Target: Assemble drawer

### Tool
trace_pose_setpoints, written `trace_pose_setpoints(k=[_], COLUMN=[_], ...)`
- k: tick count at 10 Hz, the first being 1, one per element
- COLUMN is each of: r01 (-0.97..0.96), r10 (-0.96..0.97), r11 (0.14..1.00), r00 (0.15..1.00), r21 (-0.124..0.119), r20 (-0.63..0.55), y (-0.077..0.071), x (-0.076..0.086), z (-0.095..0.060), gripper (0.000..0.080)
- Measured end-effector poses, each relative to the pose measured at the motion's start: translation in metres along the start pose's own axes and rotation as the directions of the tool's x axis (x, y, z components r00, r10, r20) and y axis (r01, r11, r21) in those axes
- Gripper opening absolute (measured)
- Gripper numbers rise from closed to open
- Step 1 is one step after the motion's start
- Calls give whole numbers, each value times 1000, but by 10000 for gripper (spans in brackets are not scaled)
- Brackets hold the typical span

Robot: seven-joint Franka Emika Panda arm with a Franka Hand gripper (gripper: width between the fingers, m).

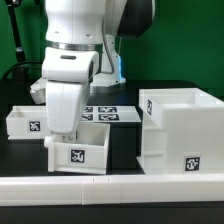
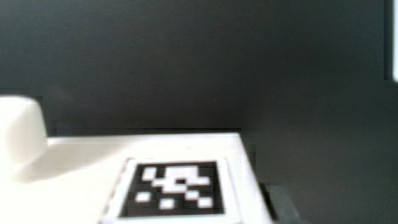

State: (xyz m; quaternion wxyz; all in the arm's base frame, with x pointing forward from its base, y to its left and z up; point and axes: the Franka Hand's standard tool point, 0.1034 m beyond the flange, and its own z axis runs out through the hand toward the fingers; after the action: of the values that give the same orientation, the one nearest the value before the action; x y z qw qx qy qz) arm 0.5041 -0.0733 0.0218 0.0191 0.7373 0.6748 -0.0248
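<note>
The tall white drawer housing stands at the exterior view's right, open at the top, with a tag on its front. One shallow tray lies at the left. A second tray with a tag on its front sits in the front centre. My gripper reaches down at this tray's left wall, and the white hand hides its fingers. The wrist view shows a white tagged face of a tray close up and a rounded white part beside it. No fingers show there.
The marker board lies flat behind the front tray. A low white rail with no tag runs along the table's front edge. The table is black, with a green backdrop behind.
</note>
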Motion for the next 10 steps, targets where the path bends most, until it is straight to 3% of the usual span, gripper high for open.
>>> trace_pose_setpoints(k=[2,5,7,9,10], r01=[34,79,74,69,66], r10=[-34,-79,-75,-69,-66], r11=[999,996,997,998,998], r00=[999,997,997,998,998], r21=[16,31,33,-6,0], r20=[4,11,11,10,7], y=[4,22,20,21,19], x=[3,12,10,12,17], z=[1,1,2,4,8], gripper=[42,42,42,42,42])
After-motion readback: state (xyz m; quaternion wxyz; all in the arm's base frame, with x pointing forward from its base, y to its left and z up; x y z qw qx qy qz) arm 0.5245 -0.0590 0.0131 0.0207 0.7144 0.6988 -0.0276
